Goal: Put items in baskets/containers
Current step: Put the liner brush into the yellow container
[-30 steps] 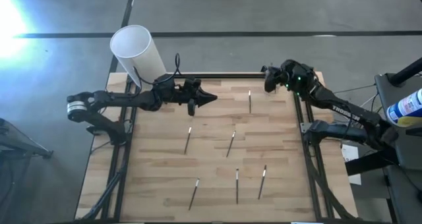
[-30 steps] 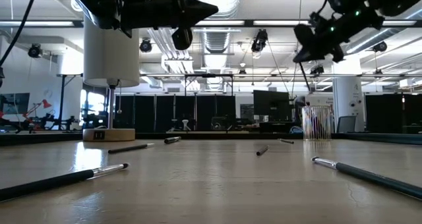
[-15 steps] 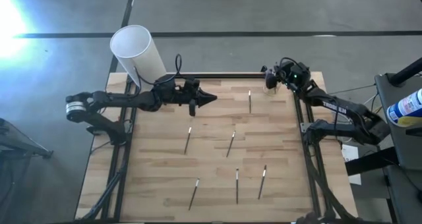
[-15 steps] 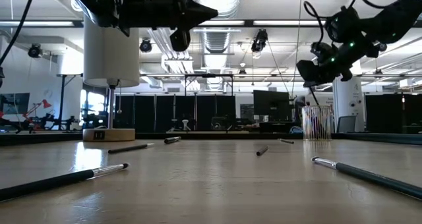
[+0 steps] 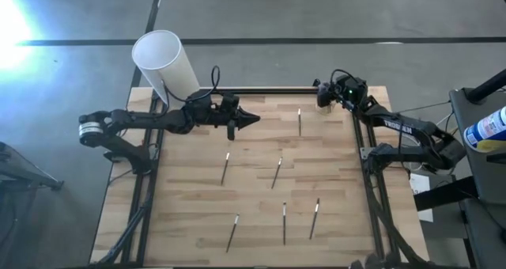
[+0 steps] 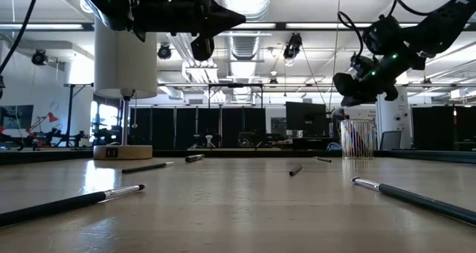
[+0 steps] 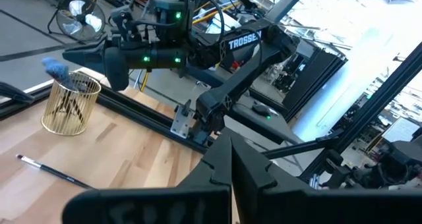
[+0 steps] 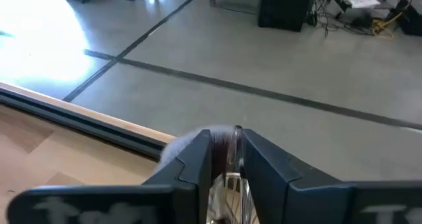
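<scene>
The small see-through cup [image 6: 358, 138] stands at the table's far right corner, with thin sticks upright inside it; the left wrist view shows it too [image 7: 69, 105]. My right gripper [image 6: 343, 95] hangs just above the cup, tipped downward. Its fingers are a narrow gap apart [image 8: 226, 135], and the cup's rim [image 8: 231, 184] shows through that gap. Several more sticks lie flat on the wood, among them one [image 5: 300, 120] near the cup and one [image 5: 277, 172] mid-table. My left gripper [image 5: 254, 119] is shut on nothing, held level high over the far middle of the table.
A tall white cylinder [image 5: 164, 63] stands at the far left corner on a small wooden base [image 6: 123, 152]. A black rail [image 5: 261, 90] runs along the far edge. A bottle with a blue label [image 5: 489, 128] sits off the table to the right.
My right gripper has sunk toward the cup at the far right corner and tipped further downward. Most of that drop came in the first half second. The left arm and the sticks on the table have kept still.
</scene>
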`<state>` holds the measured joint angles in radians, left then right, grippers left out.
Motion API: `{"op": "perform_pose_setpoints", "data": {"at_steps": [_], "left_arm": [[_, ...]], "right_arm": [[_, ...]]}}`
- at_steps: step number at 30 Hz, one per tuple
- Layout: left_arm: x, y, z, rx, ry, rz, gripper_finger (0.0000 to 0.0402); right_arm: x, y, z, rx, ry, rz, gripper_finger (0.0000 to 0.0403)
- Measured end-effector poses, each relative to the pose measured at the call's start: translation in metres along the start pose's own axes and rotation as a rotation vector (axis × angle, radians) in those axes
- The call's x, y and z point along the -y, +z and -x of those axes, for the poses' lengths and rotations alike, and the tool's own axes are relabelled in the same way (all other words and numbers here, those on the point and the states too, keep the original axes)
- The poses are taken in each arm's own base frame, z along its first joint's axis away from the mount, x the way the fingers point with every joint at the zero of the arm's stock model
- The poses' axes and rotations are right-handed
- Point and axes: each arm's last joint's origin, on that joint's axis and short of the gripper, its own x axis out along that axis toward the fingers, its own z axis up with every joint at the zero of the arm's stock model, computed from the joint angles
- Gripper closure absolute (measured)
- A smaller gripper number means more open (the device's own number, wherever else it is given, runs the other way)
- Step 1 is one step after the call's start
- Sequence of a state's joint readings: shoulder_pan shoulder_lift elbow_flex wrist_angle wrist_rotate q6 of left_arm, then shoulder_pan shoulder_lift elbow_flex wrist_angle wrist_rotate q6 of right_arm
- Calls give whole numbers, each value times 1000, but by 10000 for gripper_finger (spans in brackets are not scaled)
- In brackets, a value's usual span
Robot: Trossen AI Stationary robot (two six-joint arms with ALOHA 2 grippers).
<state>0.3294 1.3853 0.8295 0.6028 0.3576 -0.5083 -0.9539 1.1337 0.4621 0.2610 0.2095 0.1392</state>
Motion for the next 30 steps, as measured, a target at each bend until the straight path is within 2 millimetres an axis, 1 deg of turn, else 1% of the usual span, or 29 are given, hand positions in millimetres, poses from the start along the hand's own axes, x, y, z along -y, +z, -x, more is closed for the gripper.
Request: {"op": "perform_pose_setpoints", "data": {"at_steps": [4, 8, 10, 13, 17, 19, 23, 26, 30], "left_arm": [[0, 0, 0, -4, 2, 2, 401], [0, -1, 0, -7, 4, 12, 401], [-1, -1, 0, -11, 8, 21, 401], [-2, -4, 0, -22, 51, 31, 401], [-5, -16, -1, -77, 196, 57, 401], [-4, -24, -1, -124, 276, 65, 401], [6, -43, -2, -223, 413, 59, 401], [20, -55, -4, -269, 492, 64, 401], [40, -69, -3, -325, 595, 140, 401]], "right_arm": [[0, 5, 5, -54, -8, -24, 301], [-1, 20, 18, -121, -6, -38, 300], [-3, 27, 27, -145, 5, -23, 310], [-9, 36, 44, -134, 45, 7, 340], [-19, 39, 66, -76, 125, 24, 386], [-23, 39, 76, -62, 165, 25, 391], [-32, 36, 91, -32, 250, 45, 393], [-38, 35, 99, -20, 304, 60, 394], [-45, 32, 104, -20, 354, 79, 394]]}}
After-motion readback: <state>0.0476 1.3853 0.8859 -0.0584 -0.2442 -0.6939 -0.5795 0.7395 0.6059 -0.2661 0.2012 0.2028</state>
